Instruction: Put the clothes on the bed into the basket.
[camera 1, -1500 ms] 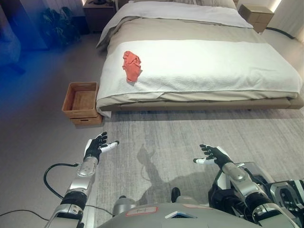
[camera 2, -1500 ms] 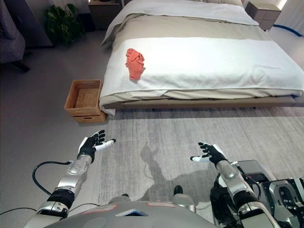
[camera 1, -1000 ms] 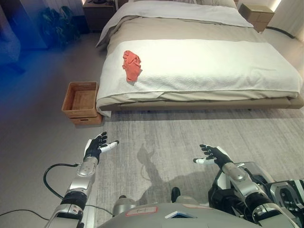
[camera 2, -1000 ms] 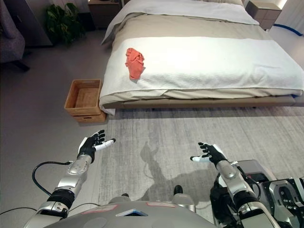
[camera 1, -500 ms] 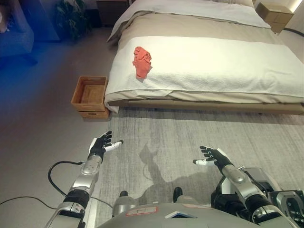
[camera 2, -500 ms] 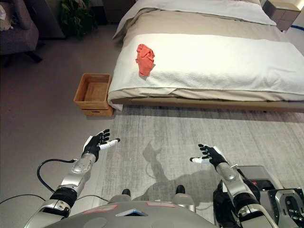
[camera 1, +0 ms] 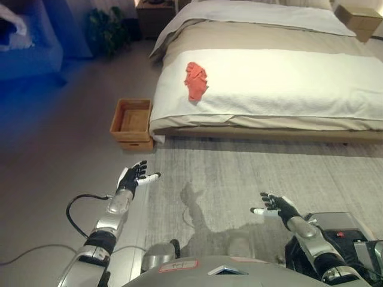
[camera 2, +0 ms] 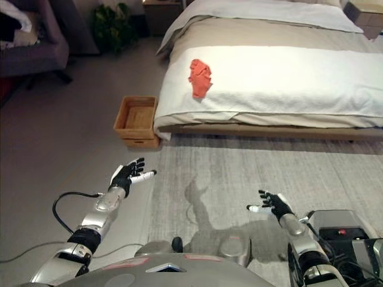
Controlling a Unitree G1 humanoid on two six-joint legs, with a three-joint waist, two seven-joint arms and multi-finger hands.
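A crumpled red garment (camera 1: 195,80) lies on the white cover of the bed (camera 1: 287,89), near its left end. On the floor by the bed's left corner stands a brown wicker basket (camera 1: 133,122) with nothing in it. My left hand (camera 1: 132,179) hovers over the rug's left edge, fingers spread and holding nothing, well short of both bed and basket. Low at the right, my right hand (camera 1: 275,205) is likewise open and bare over the rug.
A grey rug (camera 1: 257,173) covers the floor in front of the bed. A potted plant (camera 2: 111,27) and an armchair (camera 2: 30,48) stand at the far left. A nightstand (camera 1: 358,17) is at the bed's far right corner.
The whole picture has shifted right and turned, so the camera moved toward the left. Bed, garment and basket lie as before. Both hands keep their open pose.
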